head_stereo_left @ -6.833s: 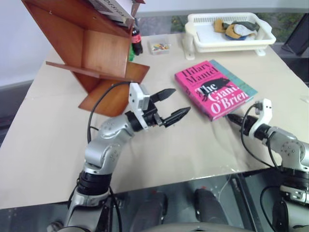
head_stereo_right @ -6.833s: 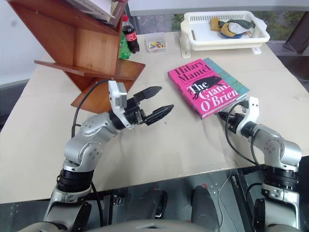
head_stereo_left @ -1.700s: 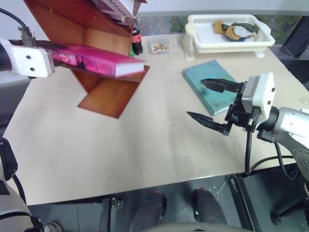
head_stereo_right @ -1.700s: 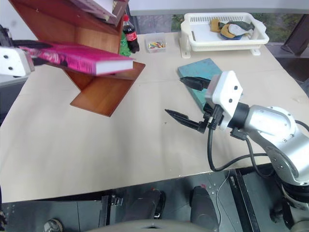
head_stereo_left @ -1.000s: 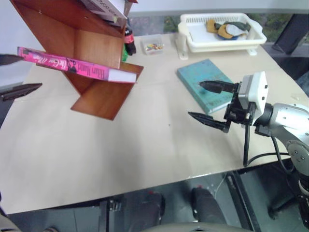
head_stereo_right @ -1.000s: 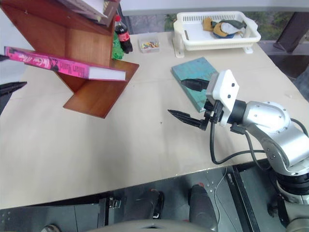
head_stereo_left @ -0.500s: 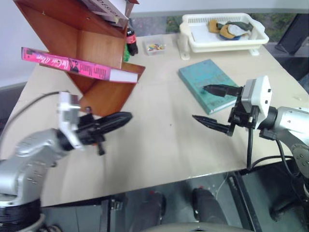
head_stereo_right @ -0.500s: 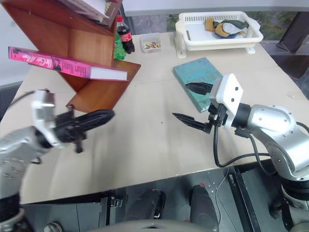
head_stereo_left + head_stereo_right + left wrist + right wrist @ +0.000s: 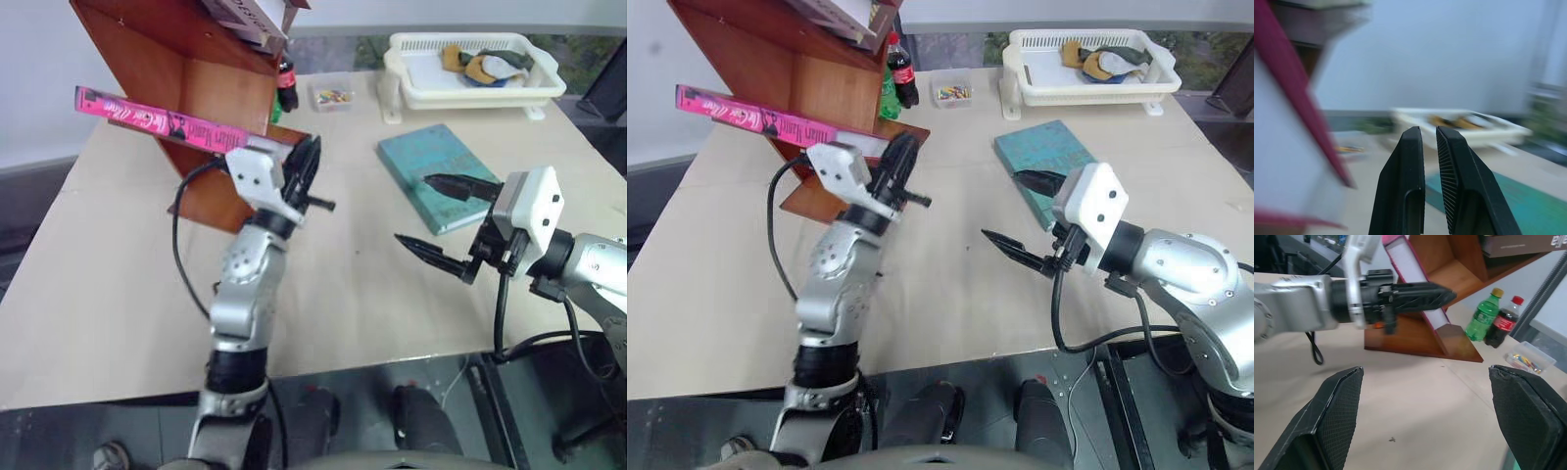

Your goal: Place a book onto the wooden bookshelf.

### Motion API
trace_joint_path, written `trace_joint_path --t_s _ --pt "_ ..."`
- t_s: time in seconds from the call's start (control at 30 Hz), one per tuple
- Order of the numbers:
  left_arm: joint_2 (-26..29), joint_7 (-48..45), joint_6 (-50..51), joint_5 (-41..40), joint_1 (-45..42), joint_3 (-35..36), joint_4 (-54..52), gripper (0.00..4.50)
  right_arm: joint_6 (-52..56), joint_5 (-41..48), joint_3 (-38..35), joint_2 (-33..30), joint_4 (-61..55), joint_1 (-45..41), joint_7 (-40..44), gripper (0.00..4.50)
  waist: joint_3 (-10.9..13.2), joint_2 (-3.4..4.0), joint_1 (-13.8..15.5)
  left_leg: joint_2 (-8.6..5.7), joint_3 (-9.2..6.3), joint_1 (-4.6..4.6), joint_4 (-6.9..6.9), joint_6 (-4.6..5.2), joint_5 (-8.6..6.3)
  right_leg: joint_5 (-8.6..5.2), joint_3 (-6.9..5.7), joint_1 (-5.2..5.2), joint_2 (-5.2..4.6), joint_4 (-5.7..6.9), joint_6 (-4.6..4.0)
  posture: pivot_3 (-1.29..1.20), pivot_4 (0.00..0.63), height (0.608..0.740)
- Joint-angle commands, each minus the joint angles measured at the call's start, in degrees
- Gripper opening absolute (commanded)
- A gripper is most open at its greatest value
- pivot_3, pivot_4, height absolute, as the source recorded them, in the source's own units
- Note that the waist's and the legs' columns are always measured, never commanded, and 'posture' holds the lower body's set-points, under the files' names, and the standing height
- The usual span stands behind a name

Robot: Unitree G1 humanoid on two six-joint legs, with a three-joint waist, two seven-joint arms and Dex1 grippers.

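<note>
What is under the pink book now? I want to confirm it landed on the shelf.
The pink book rests on a slanted panel of the wooden bookshelf, its spine end jutting past the panel's edge. The left gripper covers the book's near corner, so contact there cannot be seen.

txt: none legible | pink book spine lettering too small to read

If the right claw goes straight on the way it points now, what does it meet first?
Probably the left claw, shut in front of the wooden bookshelf, where the pink book lies. The right claw is open, with bare table between. Depth is unclear, so it may pass beside it.
</note>
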Motion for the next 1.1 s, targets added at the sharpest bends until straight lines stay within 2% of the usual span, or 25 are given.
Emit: trace_joint_path --t_s 0.03,0.17,0.3,0.57,0.73,0.8,0.9,0.93,1.0,1.1 --pt "-1.09 6.75 -2.75 2.98 -2.10 2.86 1.94 0.56 -0.40 -0.43 -0.39 0.33 -2.15 -0.96 -1.15 4.23 0.00 0.00 -0.13 0.00 0.00 -0.01 0.00 0.00 0.00 0.00 0.00 0.00 0.01 -0.02 0.00 0.00 0.150 0.740" --pt "-0.42 8.78 -3.64 2.72 -2.85 4.76 3.15 0.56 -0.87 -1.04 0.18 0.71 -1.71 -1.51 -1.50 4.23 -0.01 0.02 -0.92 0.01 0.05 0.02 0.00 0.00 0.00 0.01 0.04 0.00 0.01 -0.04 0.02 0.00 0.150 0.740" --pt "0.85 5.93 -3.94 0.81 -1.62 4.50 1.96 0.56 -0.94 -1.36 0.38 1.17 -2.11 -1.32 -1.79 4.23 -0.01 0.02 -1.42 0.10 0.07 0.09 0.00 0.00 0.00 0.01 0.06 0.00 0.12 0.07 0.02 0.00 0.150 0.740" --pt "6.19 -9.01 -3.33 -4.66 5.92 -1.64 -4.49 0.56 -0.92 -2.03 0.37 1.85 -2.28 -0.87 -1.78 4.23 -0.01 0.03 -1.59 0.06 0.02 0.06 0.03 -0.03 0.02 0.02 0.03 0.00 0.07 0.12 0.01 0.00 0.150 0.740" --pt "10.56 -15.09 -2.43 -7.54 9.62 -0.95 -5.90 0.56 -0.79 -2.35 0.53 2.11 -3.25 0.71 -2.16 4.23 -0.01 0.03 -0.99 0.05 -0.04 0.02 0.01 -0.03 0.02 0.01 -0.01 0.00 0.07 0.01 0.00 0.00 0.150 0.740" --pt "14.30 -21.49 0.09 -12.74 11.85 0.35 -6.26 0.56 -0.51 -3.26 0.68 1.41 -3.02 2.10 -2.05 4.23 -0.01 0.03 -0.74 0.05 -0.05 0.02 0.01 -0.03 0.01 0.02 -0.02 0.00 0.07 0.00 0.00 0.00 0.150 0.740" --pt "21.88 -31.03 5.75 -21.68 15.67 5.15 -5.85 1.17 1.34 -6.52 0.50 -1.26 -0.76 6.04 -2.50 4.23 -0.01 0.06 -0.91 0.07 -0.05 0.03 -0.04 -0.03 0.01 0.01 -0.03 -0.02 0.09 0.00 -0.01 0.00 0.150 0.740" --pt "24.24 -32.80 6.86 -23.26 16.77 6.68 -5.58 1.55 1.46 -8.58 0.18 -2.13 0.02 7.88 -3.30 4.23 -0.01 0.06 -0.91 0.08 -0.05 0.04 -0.08 -0.03 0.01 0.00 -0.03 -0.03 0.09 0.00 -0.01 0.00 0.150 0.740" --pt "28.20 -34.75 8.51 -24.50 18.49 9.35 -5.25 2.44 1.55 -9.04 -2.08 -2.13 -0.17 11.85 -3.91 4.50 -0.01 0.06 -0.73 0.08 -0.06 0.02 -0.10 -0.03 0.01 0.00 -0.04 -0.05 0.09 -0.01 -0.01 0.00 0.150 0.740" --pt "33.67 -38.81 8.76 -24.70 22.61 13.08 -5.06 4.01 1.63 -7.72 -7.69 -1.98 -2.59 19.68 -2.78 4.50 -0.01 0.07 -0.54 0.07 -0.10 0.02 -0.11 -0.03 0.01 0.00 -0.08 -0.01 0.08 -0.06 -0.01 0.00 0.150 0.740"
